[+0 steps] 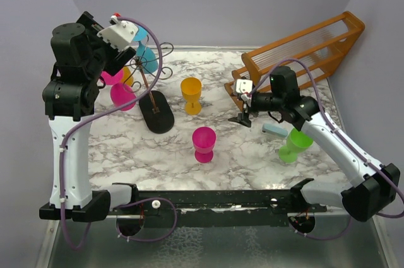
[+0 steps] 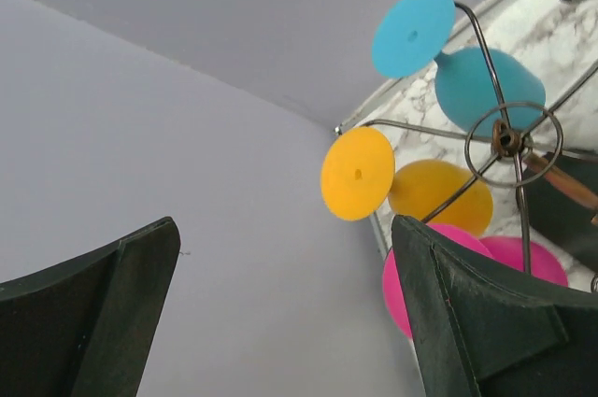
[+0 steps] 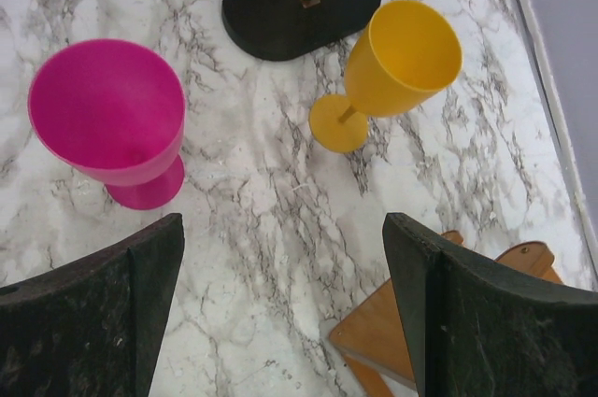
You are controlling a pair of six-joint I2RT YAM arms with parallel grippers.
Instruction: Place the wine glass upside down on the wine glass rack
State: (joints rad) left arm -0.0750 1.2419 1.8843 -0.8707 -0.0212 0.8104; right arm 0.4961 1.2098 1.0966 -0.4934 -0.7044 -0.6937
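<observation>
Marbled bench (image 1: 252,161) under lavender walls (image 1: 208,3): toward the near edge you have a magenta wine glass (image 1: 204,144) upright mid-bench and a green wine glass (image 1: 295,145) by the right edge, partly behind the right arm. Your right gripper (image 3: 282,219) hovers right of centre, fingers apart and empty, with a yellow wine glass (image 1: 191,95) upright beyond it, beside the black oval base of the wine glass rack (image 1: 157,111). At the far-left corner your left gripper (image 2: 285,224) is raised, jaws spread and empty, beside the hook arms where a hung blue glass (image 2: 486,89), hung yellow glass (image 2: 439,193) and hung pink glass (image 2: 537,262) hang, and a wooden slatted rack (image 1: 303,50) leans in the far-right corner.
</observation>
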